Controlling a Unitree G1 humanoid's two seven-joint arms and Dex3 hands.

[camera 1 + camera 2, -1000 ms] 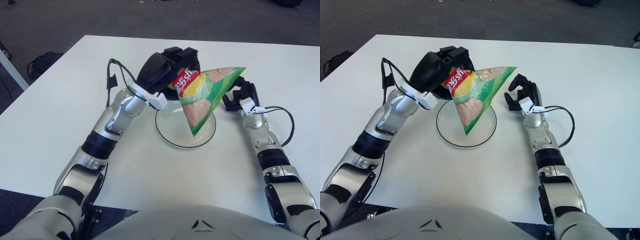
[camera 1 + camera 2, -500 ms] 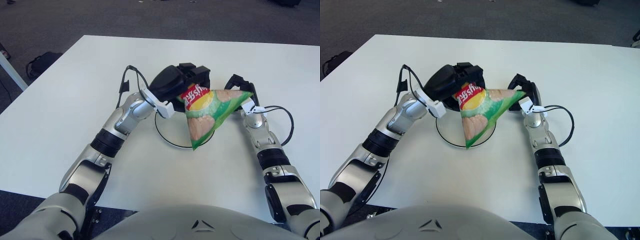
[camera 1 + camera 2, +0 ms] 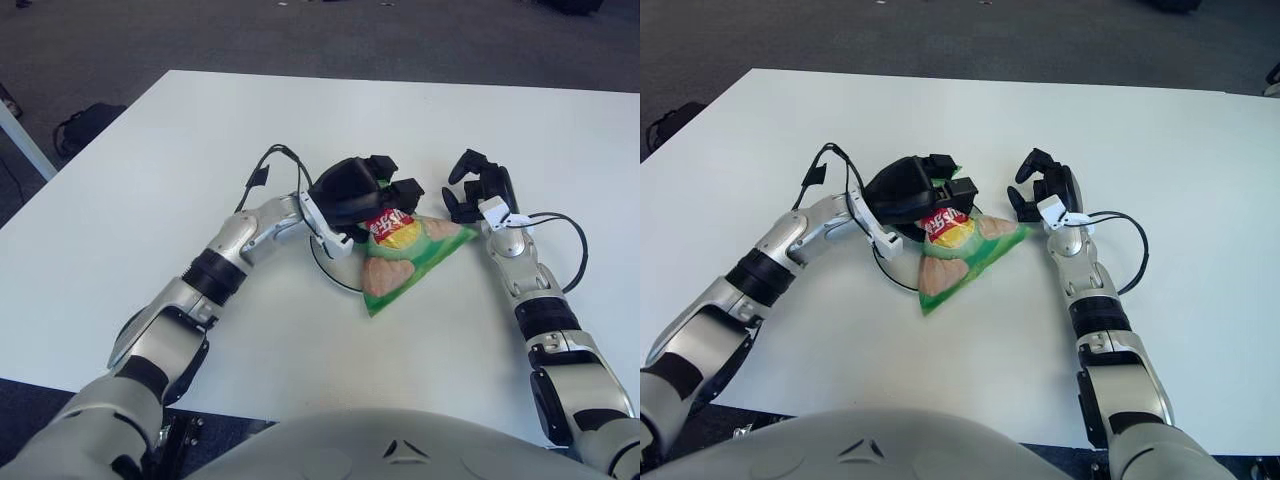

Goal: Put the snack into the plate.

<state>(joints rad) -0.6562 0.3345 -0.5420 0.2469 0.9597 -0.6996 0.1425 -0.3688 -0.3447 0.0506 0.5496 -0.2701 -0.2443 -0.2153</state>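
Left robot hand (image 3: 358, 190) pinches the top corner of the snack (image 3: 400, 255), which lies flat over the plate (image 3: 325, 262), its lower tip reaching past the near rim onto the tabletop (image 3: 150, 180). Placement looks nearly done; by my judgement the next move is to let the fingers go and lift clear without dragging the bag off. Just beyond, to the right of the bag, the right robot hand (image 3: 478, 190) shows loosely spread, holding nothing.

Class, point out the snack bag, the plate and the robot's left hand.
snack bag (image 3: 398, 262), left eye view, green front panel.
plate (image 3: 322, 264), left eye view, exposed left rim.
left hand (image 3: 352, 190), left eye view, black back of hand.
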